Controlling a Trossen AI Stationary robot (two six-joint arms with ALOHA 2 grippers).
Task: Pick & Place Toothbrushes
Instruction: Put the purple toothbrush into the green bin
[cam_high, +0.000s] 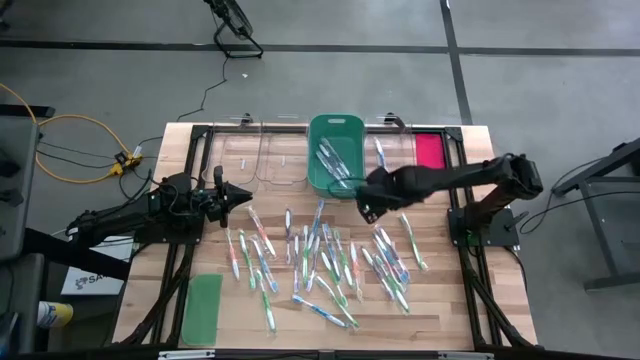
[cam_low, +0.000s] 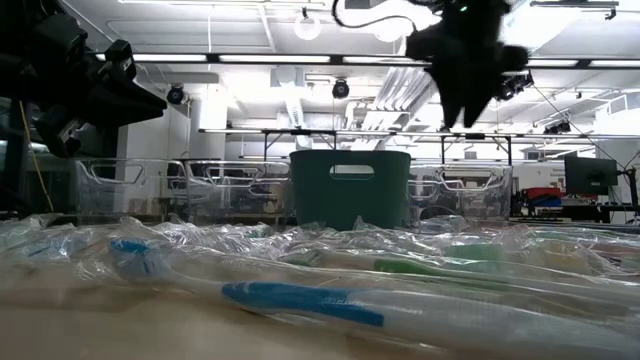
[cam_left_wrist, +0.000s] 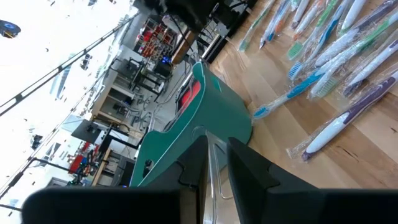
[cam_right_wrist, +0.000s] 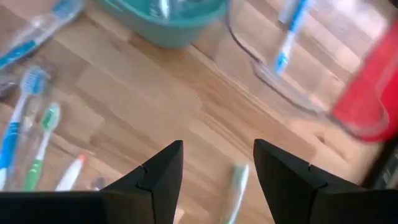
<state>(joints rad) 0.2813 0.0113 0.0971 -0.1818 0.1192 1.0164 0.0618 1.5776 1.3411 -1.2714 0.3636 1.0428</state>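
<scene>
The toothbrushes (cam_high: 330, 262) lie scattered across the middle of the wooden table (cam_high: 440, 300), a few already inside the green bin (cam_high: 335, 155) at the far edge. The right gripper (cam_high: 366, 203) hovers just near of the bin, fingers apart and empty (bare wood shows between them). The left gripper (cam_high: 243, 192) waits at the left, fingers nearly closed, holding nothing.

Bare wood between green bin (cam_high: 335, 153) and toothbrushes (cam_high: 330, 262).
</scene>
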